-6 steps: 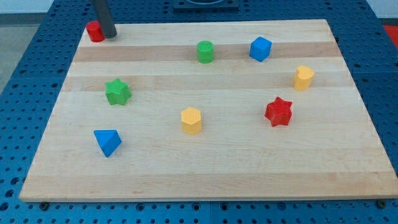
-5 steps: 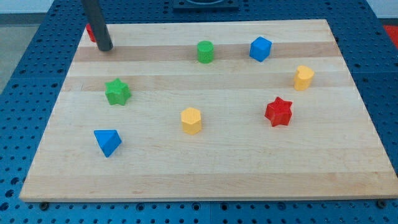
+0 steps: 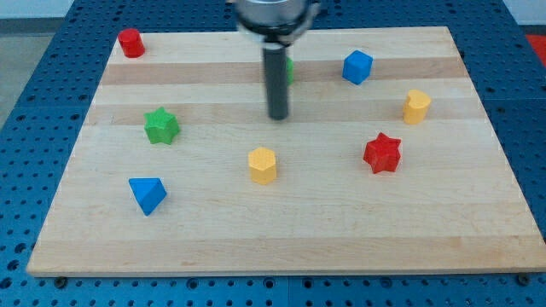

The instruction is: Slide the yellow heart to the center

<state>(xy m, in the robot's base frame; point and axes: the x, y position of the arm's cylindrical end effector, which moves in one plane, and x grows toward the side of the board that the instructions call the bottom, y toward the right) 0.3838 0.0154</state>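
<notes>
Eight blocks sit on the wooden surface (image 3: 478, 222): two red, two green, two blue, two yellow. The yellow heart (image 3: 416, 107) lies near the view's right edge, above the red star (image 3: 381, 153). My tip (image 3: 278, 117) rests mid-board, above the yellow hexagonal block (image 3: 263, 165), hiding most of the green cylinder (image 3: 290, 68). No end effector here to clench, only the rod. Bare board lies between tip and heart. Blue cube (image 3: 357, 66), red cylinder (image 3: 130, 43), green star (image 3: 161, 126) and blue pyramid-like block (image 3: 148, 194) ring the outskirts.
</notes>
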